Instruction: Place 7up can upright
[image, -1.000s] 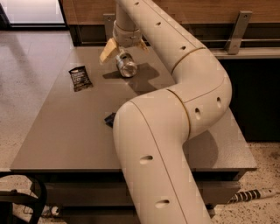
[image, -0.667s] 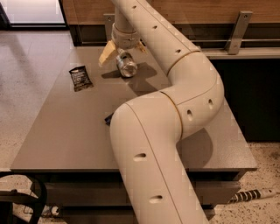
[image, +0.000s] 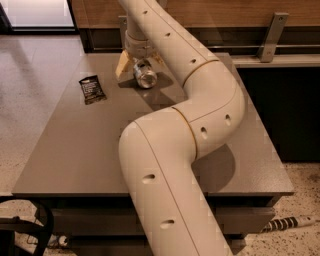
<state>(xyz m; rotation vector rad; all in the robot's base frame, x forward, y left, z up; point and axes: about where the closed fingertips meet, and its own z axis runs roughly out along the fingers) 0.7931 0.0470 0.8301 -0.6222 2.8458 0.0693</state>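
The 7up can (image: 145, 76) is at the far middle of the grey table (image: 75, 150). It is tilted, with a shiny metal end facing the camera, and casts a shadow on the tabletop. My gripper (image: 141, 66) comes down on it from above. One cream finger (image: 122, 65) sits at its left and the other at its right, still wide open. My big cream arm (image: 200, 115) bends across the middle of the view and hides much of the table.
A flat black packet (image: 92, 89) lies on the table left of the can. A wooden wall and a metal rail (image: 270, 37) run behind the table. A dark counter (image: 280, 110) stands at the right, and a black wheel (image: 30, 225) at the bottom left.
The arm's elbow has swung left and nearer the camera, covering the small dark item at the table's middle. The gripper and can have stayed almost in place.
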